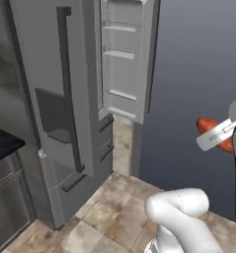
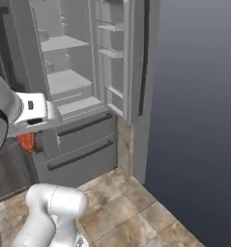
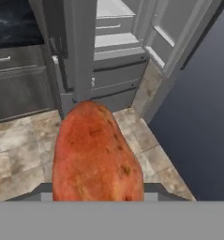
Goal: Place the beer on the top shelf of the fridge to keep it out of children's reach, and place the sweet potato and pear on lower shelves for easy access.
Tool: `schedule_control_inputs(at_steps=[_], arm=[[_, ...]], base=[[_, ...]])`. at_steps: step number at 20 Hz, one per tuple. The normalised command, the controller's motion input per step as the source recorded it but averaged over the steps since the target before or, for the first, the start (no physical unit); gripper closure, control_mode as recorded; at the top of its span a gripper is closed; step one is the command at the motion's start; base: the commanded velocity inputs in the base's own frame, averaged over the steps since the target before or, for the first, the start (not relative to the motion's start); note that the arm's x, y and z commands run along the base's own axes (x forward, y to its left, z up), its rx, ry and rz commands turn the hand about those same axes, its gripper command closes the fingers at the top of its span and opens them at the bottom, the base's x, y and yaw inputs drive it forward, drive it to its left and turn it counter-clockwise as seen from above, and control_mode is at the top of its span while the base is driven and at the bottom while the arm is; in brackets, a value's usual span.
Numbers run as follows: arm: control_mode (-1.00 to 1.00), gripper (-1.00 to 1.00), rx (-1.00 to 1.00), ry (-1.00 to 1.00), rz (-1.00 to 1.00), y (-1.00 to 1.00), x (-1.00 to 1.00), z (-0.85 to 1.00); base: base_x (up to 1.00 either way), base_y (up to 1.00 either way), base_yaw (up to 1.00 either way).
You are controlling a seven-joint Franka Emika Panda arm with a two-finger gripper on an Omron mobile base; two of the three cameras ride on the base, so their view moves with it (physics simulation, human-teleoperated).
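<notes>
- Sweet potato (image 3: 97, 152) sits clamped in the gripper (image 1: 219, 134), filling the lower centre of the hand view; the jaws are closed on it around its middle, and its long axis runs up and away from the hand, toward the fridge.
- In the left base view the same orange-red tuber shows at the right edge, poking out on both sides of the white hand; in the right base view only a small orange patch of it peeks out below the hand at the left edge.
- Tiled floor (image 1: 114, 207) lies between the robot and the appliance, in the lower middle of both base views.
- Fridge (image 2: 83, 140) stands beyond that, upper left in the right base view, with both doors swung open and pale shelves (image 2: 68, 79) showing inside.
- The lower shelves lie ahead of and above the gripped tuber, up and to the right of the hand in the right base view, well apart from it.
- My judgement: the coming move is a forward reach, leading with the tuber's far end, clearing the open doors' inner racks (image 1: 120, 54).
</notes>
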Motion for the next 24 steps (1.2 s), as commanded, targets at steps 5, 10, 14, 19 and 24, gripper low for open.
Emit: schedule_control_inputs(at_steps=[5, 10, 14, 19, 24], arm=[[1.0, 1.0, 0.0, 0.0, 0.0, 0.0, 0.0, 0.0], [1.0, 1.0, 0.0, 0.0, 0.0, 0.0, 0.0, 0.0], [1.0, 1.0, 0.0, 0.0, 0.0, 0.0, 0.0, 0.0], [1.0, 1.0, 0.0, 0.0, 0.0, 0.0, 0.0, 0.0], [1.0, 1.0, 0.0, 0.0, 0.0, 0.0, 0.0, 0.0]], base=[[0.86, -0.31, -0.14], [0.7, -0.29, 0.24], [0.62, -0.17, 0.56], [0.69, -0.03, 0.61], [0.71, -0.19, 0.58]])
